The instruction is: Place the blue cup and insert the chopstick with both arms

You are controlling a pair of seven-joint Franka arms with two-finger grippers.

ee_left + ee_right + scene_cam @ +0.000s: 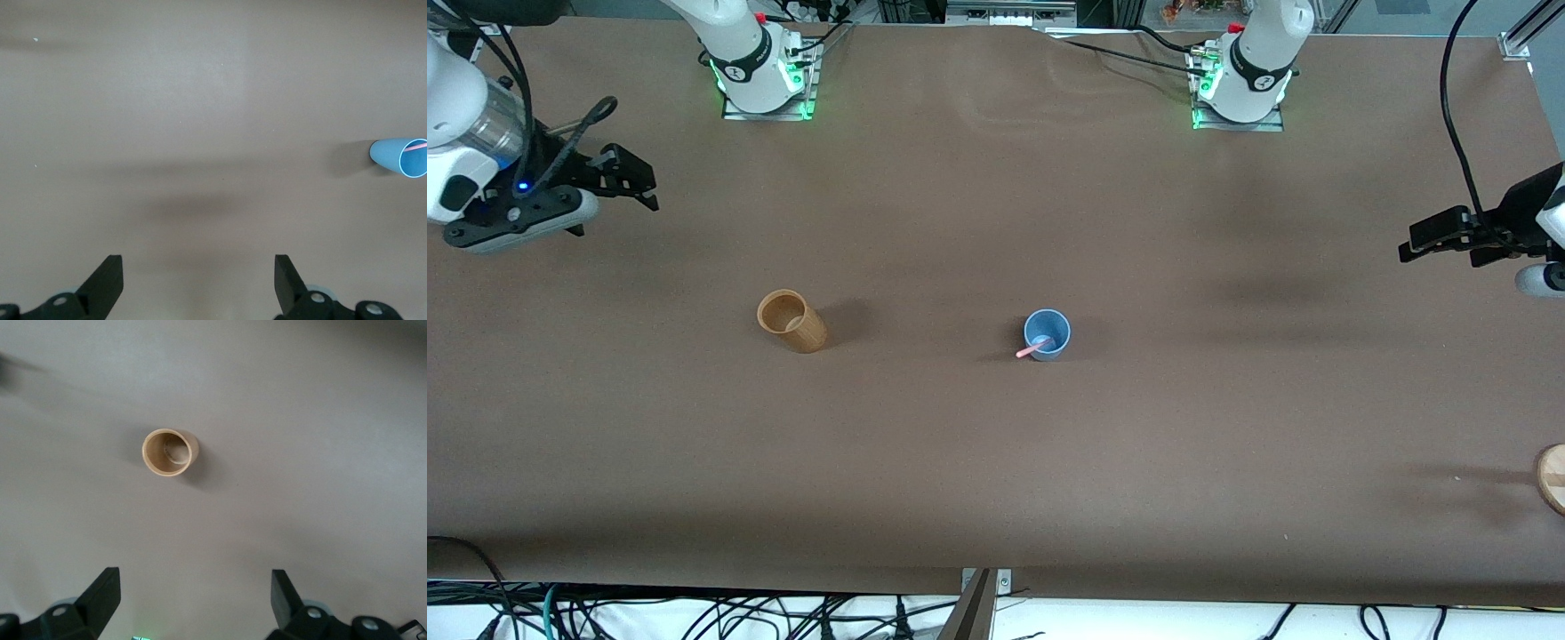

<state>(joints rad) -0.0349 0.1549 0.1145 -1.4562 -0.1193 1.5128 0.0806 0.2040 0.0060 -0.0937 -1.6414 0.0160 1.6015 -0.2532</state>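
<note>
The blue cup (1047, 333) stands upright near the middle of the brown table (996, 462). The pink chopstick (1034, 348) leans inside it with its tip over the rim. The cup also shows at the edge of the left wrist view (400, 158), with the chopstick (416, 145) in it. My left gripper (1414, 244) is open and empty, up over the left arm's end of the table. My right gripper (633, 182) is open and empty, up over the right arm's end. Both arms wait away from the cup.
A taller tan cup (791, 321) stands upright toward the right arm's end, beside the blue cup; it shows in the right wrist view (169, 452). A round wooden piece (1552, 477) lies at the table's edge at the left arm's end.
</note>
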